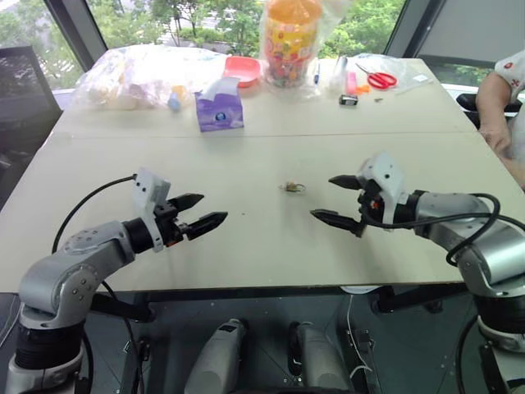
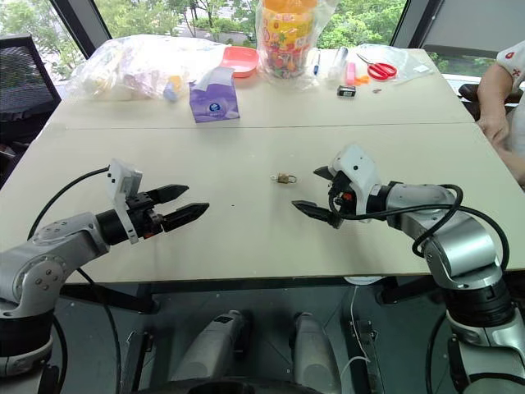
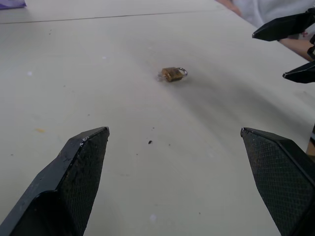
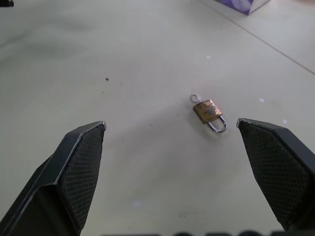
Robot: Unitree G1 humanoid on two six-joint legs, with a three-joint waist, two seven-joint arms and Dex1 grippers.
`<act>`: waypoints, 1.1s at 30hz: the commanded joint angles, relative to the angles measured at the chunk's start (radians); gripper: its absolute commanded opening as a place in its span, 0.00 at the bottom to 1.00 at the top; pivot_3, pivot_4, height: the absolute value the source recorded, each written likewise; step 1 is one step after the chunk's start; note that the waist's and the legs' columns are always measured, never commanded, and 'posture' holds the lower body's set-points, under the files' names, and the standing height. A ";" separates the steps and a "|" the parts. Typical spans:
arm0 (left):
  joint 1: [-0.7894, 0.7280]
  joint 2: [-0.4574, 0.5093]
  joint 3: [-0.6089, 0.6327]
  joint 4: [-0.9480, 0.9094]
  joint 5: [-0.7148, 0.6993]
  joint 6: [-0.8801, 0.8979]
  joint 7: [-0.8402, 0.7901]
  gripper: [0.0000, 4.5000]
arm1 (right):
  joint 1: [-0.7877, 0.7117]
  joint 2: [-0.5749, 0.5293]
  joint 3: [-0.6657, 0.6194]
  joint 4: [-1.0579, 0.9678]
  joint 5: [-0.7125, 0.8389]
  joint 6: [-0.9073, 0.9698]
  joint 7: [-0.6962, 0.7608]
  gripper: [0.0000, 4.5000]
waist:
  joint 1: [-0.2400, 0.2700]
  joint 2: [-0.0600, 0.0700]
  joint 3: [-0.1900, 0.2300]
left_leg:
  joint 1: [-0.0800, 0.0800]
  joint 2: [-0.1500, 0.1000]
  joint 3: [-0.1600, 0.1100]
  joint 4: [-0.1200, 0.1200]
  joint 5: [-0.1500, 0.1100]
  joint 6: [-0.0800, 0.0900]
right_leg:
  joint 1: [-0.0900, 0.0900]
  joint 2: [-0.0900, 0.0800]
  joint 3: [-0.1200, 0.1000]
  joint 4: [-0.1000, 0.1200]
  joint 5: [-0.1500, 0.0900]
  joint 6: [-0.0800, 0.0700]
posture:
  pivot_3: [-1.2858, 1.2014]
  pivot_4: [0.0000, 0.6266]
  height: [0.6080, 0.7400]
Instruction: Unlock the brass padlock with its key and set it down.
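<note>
A: What do the wrist views add?
B: A key loop on the brass padlock (image 4: 209, 113), lying flat on the surface (image 1: 246, 246).
A: Hands?
B: Left hand (image 1: 199, 220) and right hand (image 1: 338, 199) flank it, apart, nearly level, both spread wide, empty

I see a brass padlock (image 4: 208, 111) with a shiny steel loop on the matt, smooth table (image 1: 246, 246).

The key at the padlock (image 4: 209, 111) is too small to make out beyond a silvery ring at its end away from the shackle. Beyond the right gripper (image 1: 343, 199), a person (image 1: 502, 107) is cut off by the edge.
</note>
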 commanded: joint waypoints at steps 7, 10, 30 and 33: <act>-0.028 0.003 0.030 -0.006 -0.028 -0.022 0.014 1.00 | -0.018 0.011 -0.008 -0.020 0.000 -0.010 -0.013 1.00 | 0.000 0.000 0.000 | 0.000 0.000 0.000 0.000 0.000 0.000 | 0.000 0.000 0.000 0.000 0.000 0.000 | 0.52 0.24 1.00; -0.026 0.002 0.025 -0.005 -0.025 -0.025 0.014 1.00 | -0.020 0.012 -0.008 -0.021 0.001 -0.007 -0.018 1.00 | 0.000 0.000 0.000 | 0.000 0.000 0.000 0.000 0.000 0.000 | 0.000 0.000 0.000 0.000 0.000 0.000 | 0.52 0.24 1.00; -0.320 0.312 -0.178 0.310 0.170 -0.194 -0.532 1.00 | -0.500 0.153 0.343 0.601 -0.250 -0.114 0.181 1.00 | -0.010 0.000 0.000 | -0.001 0.001 0.005 -0.001 0.001 0.002 | -0.004 0.001 0.001 0.000 0.002 0.000 | 0.52 0.24 1.00; -0.330 0.290 -0.186 0.309 0.184 -0.199 -0.530 1.00 | -0.559 0.220 0.381 0.757 -0.308 -0.195 0.213 1.00 | -0.013 0.000 0.000 | -0.001 0.001 0.005 -0.002 0.002 0.002 | -0.005 0.002 0.001 0.001 0.003 0.003 | 0.52 0.24 1.00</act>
